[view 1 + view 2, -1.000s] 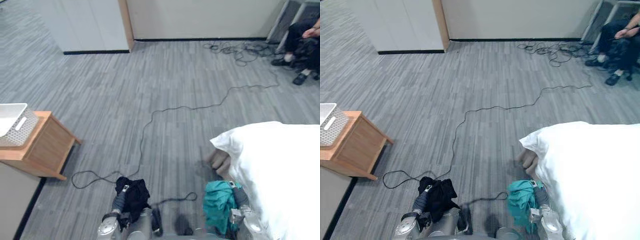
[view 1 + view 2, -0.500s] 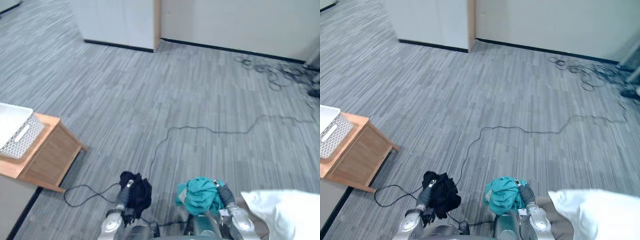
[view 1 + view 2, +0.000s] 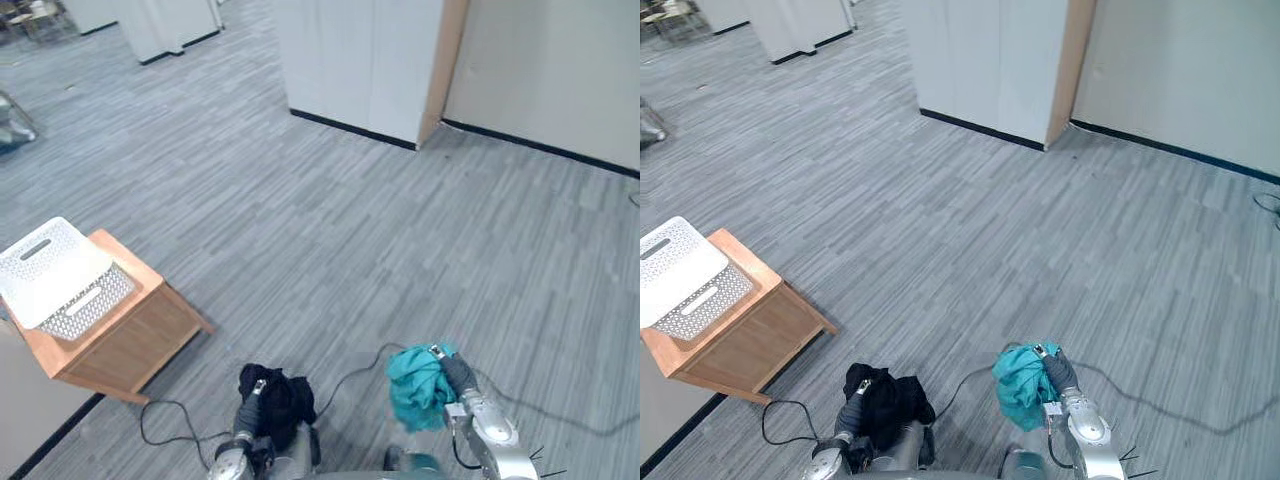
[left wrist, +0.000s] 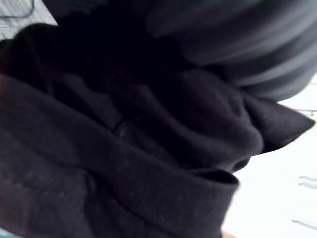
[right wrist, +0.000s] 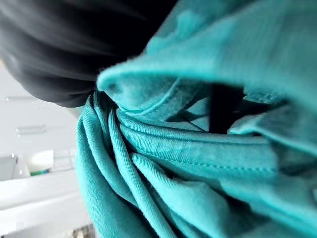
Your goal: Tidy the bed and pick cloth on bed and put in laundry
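Observation:
A bunched black cloth (image 3: 275, 402) hangs off the floor at the lower left, with my left hand (image 3: 246, 410) shut on it. The left wrist view shows its dark folds (image 4: 124, 163) from very close. At the lower right my right hand (image 3: 458, 376) is shut on a bunched teal cloth (image 3: 415, 385), held above the carpet. Teal folds (image 5: 198, 163) lie right in front of the right wrist camera. A white perforated laundry basket (image 3: 55, 275) stands on a low wooden table (image 3: 135, 340) at the left, well apart from both hands.
Grey striped carpet (image 3: 330, 220) stretches ahead between me and the walls. Tall white cabinets with a wooden edge (image 3: 375, 60) stand at the back. More white units (image 3: 165, 25) show at the far upper left.
The camera has swung to the left: the white bed has gone out of the picture and the basket table shows more fully. Both hands still hold their cloths.

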{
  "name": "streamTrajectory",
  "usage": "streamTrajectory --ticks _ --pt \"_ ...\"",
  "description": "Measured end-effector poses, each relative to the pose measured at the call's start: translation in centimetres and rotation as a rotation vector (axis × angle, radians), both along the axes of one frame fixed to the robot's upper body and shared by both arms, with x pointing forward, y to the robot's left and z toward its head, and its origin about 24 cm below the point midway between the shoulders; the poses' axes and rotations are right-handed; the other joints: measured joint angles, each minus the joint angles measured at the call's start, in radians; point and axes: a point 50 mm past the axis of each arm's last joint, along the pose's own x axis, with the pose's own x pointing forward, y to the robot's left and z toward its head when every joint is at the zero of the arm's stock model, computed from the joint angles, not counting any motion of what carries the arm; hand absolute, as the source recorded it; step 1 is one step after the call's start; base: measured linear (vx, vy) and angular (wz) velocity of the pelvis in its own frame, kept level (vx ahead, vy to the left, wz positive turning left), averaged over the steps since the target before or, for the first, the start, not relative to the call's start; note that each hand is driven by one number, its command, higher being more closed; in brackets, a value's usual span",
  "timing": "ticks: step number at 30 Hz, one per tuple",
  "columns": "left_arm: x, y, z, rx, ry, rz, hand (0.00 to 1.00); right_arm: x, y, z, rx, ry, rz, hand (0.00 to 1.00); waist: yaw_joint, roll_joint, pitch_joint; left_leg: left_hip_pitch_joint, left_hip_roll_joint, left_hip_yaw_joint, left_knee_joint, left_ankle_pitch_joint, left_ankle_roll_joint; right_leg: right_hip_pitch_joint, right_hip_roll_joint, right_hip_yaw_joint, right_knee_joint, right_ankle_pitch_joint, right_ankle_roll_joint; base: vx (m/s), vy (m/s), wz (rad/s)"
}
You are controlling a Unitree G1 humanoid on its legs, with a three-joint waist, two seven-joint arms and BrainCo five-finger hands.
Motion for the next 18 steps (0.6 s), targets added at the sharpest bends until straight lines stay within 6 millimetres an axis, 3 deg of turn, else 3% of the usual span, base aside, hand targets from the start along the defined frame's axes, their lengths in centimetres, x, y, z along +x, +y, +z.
streamTrajectory --ticks 1,2,3,4,5,6,7,8,9,11,13,14,15,17,18 --pt "0.1 0.0 0.2 0.004 -0.009 0.013 1.00 -0.3 -0.5 0.2 -0.016 0.002 -0.006 1.00 -0.001 0.003 -0.002 0.011 -0.001 0.119 -0.119 0.021 0.027 0.066 0.026 -0.058 -0.025 -0.025 0.031 0.48 -0.153 0.95" --pt "0.1 0.0 0.3 0.005 -0.009 0.016 1.00 -0.4 -0.6 0.2 -0.021 0.002 -0.007 1.00 0.001 0.003 -0.002 0.015 -0.001 0.153 -0.152 0.026 0.044 0.091 0.036 -0.076 -0.027 -0.042 0.039 0.55 -0.120 0.87" --pt "0.1 0.1 0.3 0.013 -0.005 0.024 1.00 -0.5 -1.0 0.3 -0.027 0.003 -0.020 1.00 0.008 -0.007 -0.018 0.016 -0.003 0.191 -0.183 0.036 0.077 0.110 0.040 -0.105 -0.002 -0.109 0.045 0.44 -0.079 0.48" --pt "0.0 0.2 0.4 0.019 0.005 0.032 1.00 -0.5 -1.4 0.3 -0.033 0.006 -0.037 1.00 0.034 -0.032 -0.052 -0.009 -0.013 0.199 -0.159 0.069 0.177 0.104 0.013 -0.145 0.051 -0.197 0.057 0.44 -0.064 0.46" --pt "-0.1 0.4 0.3 0.028 0.016 0.036 1.00 -0.8 -1.5 -0.1 -0.020 0.020 -0.058 1.00 0.032 -0.064 -0.074 -0.011 -0.033 0.205 -0.137 0.071 0.229 0.100 -0.021 -0.165 0.104 -0.231 0.079 0.55 -0.026 0.56" --pt "-0.4 0.1 0.0 0.025 0.036 0.041 1.00 -0.6 -2.0 -0.2 -0.016 0.023 -0.085 1.00 0.026 -0.063 -0.099 -0.008 -0.055 0.181 -0.120 0.063 0.298 0.028 -0.077 -0.167 0.355 -0.261 0.114 0.70 0.021 0.91" --pt "-0.1 0.1 0.1 0.041 0.028 0.023 1.00 -0.4 -2.7 -0.1 -0.018 0.020 -0.122 1.00 0.021 -0.065 -0.102 0.024 -0.090 0.131 -0.149 0.051 0.346 -0.102 -0.170 -0.130 0.689 -0.183 0.086 0.72 0.034 1.03" --pt "0.4 0.2 0.4 0.054 0.012 0.013 1.00 -0.2 -2.8 0.0 -0.015 0.014 -0.139 1.00 0.017 -0.071 -0.100 0.039 -0.108 0.096 -0.164 0.049 0.351 -0.164 -0.203 -0.106 0.824 -0.102 0.048 0.60 0.053 1.35" --pt "1.0 0.6 0.6 0.085 -0.003 0.009 1.00 0.2 -2.8 0.2 -0.005 -0.001 -0.152 1.00 -0.002 -0.078 -0.094 0.073 -0.129 0.026 -0.174 0.051 0.348 -0.240 -0.225 -0.066 0.954 -0.111 0.042 0.50 0.014 1.24" --pt "1.4 1.0 0.9 0.133 -0.011 -0.005 1.00 0.2 -2.3 0.1 0.019 -0.007 -0.183 1.00 -0.015 -0.069 -0.087 0.160 -0.138 -0.084 -0.185 0.058 0.336 -0.301 -0.209 -0.005 0.953 -0.154 0.042 0.60 -0.037 1.51" --pt "1.7 1.3 1.4 0.171 -0.035 -0.027 1.00 0.0 -1.8 0.3 0.033 -0.030 -0.219 1.00 -0.029 -0.051 -0.088 0.256 -0.133 -0.203 -0.206 0.032 0.289 -0.353 -0.163 0.069 0.829 -0.190 0.058 0.57 -0.112 1.62" --pt "2.4 1.6 2.1 0.186 -0.078 -0.035 1.00 -0.4 -1.6 0.6 0.045 -0.048 -0.239 1.00 -0.040 -0.040 -0.085 0.297 -0.127 -0.268 -0.222 0.018 0.264 -0.409 -0.139 0.114 0.682 -0.189 0.064 0.47 -0.144 1.50" --pt "3.0 2.0 2.8 0.200 -0.111 -0.042 1.00 -0.4 -1.6 0.8 0.053 -0.062 -0.253 1.00 -0.043 -0.041 -0.085 0.316 -0.121 -0.315 -0.231 0.009 0.248 -0.444 -0.122 0.149 0.523 -0.163 0.082 0.59 -0.218 1.55" --pt "3.9 2.9 3.7 0.236 -0.153 -0.055 1.00 0.0 -1.8 1.7 0.080 -0.109 -0.293 1.00 -0.044 -0.064 -0.092 0.360 -0.125 -0.395 -0.242 -0.014 0.208 -0.524 -0.129 0.257 0.188 -0.016 0.144 0.64 -0.313 1.26" --pt "3.9 3.5 3.8 0.255 -0.151 -0.052 1.00 0.3 -1.9 2.1 0.082 -0.132 -0.299 1.00 -0.047 -0.078 -0.087 0.391 -0.124 -0.414 -0.242 -0.035 0.175 -0.551 -0.136 0.304 0.145 0.018 0.169 0.69 -0.404 1.31"
